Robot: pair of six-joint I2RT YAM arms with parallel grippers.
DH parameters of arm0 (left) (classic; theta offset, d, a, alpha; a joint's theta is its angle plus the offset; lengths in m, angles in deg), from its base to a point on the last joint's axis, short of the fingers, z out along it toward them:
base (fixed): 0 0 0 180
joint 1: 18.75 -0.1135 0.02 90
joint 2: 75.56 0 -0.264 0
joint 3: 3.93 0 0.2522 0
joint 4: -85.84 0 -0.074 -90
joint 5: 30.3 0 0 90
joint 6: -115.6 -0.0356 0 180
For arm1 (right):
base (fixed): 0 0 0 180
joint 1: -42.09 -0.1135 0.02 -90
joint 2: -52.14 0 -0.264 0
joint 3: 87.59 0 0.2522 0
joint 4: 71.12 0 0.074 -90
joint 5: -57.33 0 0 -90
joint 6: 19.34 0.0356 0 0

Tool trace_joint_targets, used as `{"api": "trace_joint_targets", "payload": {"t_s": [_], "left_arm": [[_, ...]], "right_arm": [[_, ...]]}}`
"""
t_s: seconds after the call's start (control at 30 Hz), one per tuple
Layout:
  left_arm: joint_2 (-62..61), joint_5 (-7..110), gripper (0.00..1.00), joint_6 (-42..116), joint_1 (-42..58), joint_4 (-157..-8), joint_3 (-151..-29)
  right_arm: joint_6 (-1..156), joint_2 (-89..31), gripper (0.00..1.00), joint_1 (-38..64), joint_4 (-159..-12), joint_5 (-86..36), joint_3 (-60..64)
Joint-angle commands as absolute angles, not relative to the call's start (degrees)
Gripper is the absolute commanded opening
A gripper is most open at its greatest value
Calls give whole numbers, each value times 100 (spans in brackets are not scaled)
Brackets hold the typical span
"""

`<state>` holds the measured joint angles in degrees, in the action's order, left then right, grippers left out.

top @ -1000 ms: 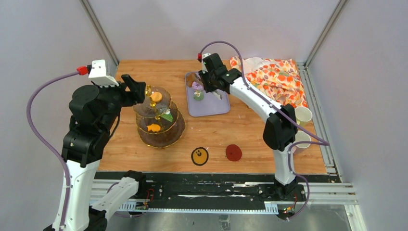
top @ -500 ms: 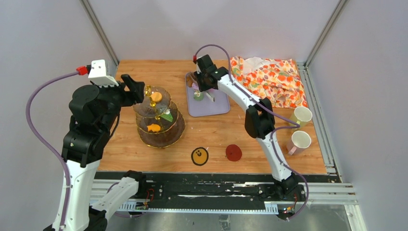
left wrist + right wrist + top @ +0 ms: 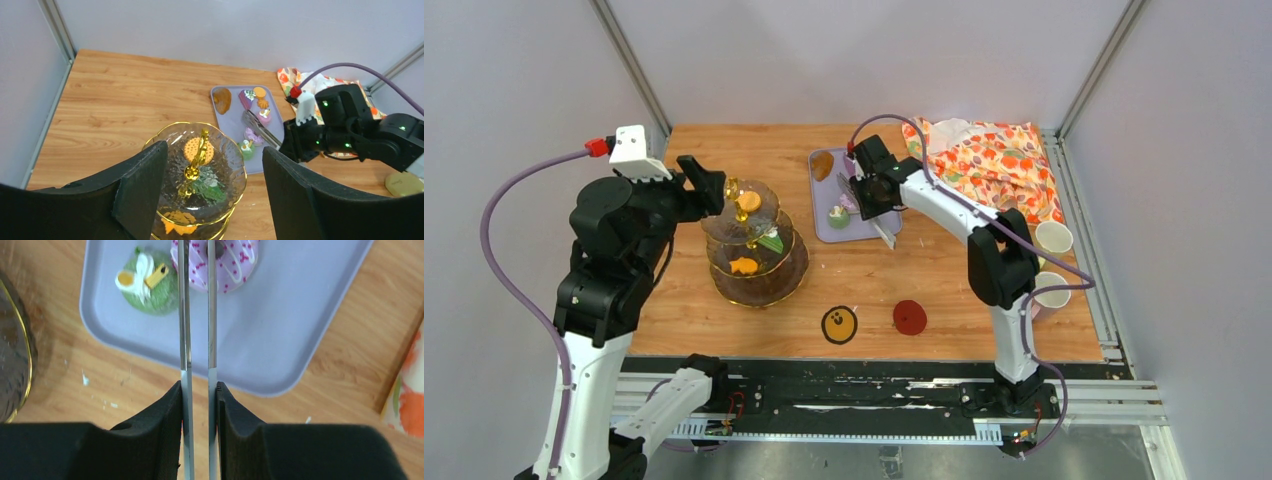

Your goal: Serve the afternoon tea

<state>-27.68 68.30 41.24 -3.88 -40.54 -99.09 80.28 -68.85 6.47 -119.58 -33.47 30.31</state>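
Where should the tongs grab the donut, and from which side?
On the donut, pinch one side of the ring, one tongs blade in the hole, the other outside the rim, coming down from above. It lies flat on the tray, so its outer wall is low; the hole gives the blades a purchase. Stay clear of the green cake beside it.

Arms (image 3: 584,370): white links, black joint housings. Lilac cable (image 3: 345,65) w/ red plug (image 3: 295,92) per arm. L gripper (image 3: 214,150), R gripper (image 3: 198,387): jaws were matte black.
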Motion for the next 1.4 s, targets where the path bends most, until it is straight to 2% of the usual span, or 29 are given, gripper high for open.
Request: {"api": "trace_joint_targets", "payload": {"t_s": [0.0, 0.33, 0.6, 0.8, 1.07, 1.37], "left_arm": [[-2836, 6823, 74, 4107, -355, -4230, -9862], [-2859, 6703, 74, 4218, -355, -4327, -9746], [-2838, 6574, 74, 4313, -359, -4397, -9678], [-2851, 6628, 74, 4270, -355, -4352, -9736], [-2788, 6533, 74, 4306, -355, -4430, -9725], [-2775, 6456, 74, 4361, -355, -4465, -9723]], "right_arm": [[8055, -6195, 0, 709, -12022, -3085, 2444], [7773, -4806, 1, 710, -12250, -3309, 1763], [7856, -5383, 1, 703, -12192, -3127, 2142], [7869, -5678, 1, 786, -12214, -3199, 1857], [7777, -5052, 1, 984, -12330, -3356, 1023], [7695, -4246, 0, 1062, -12509, -3408, 789]]}}
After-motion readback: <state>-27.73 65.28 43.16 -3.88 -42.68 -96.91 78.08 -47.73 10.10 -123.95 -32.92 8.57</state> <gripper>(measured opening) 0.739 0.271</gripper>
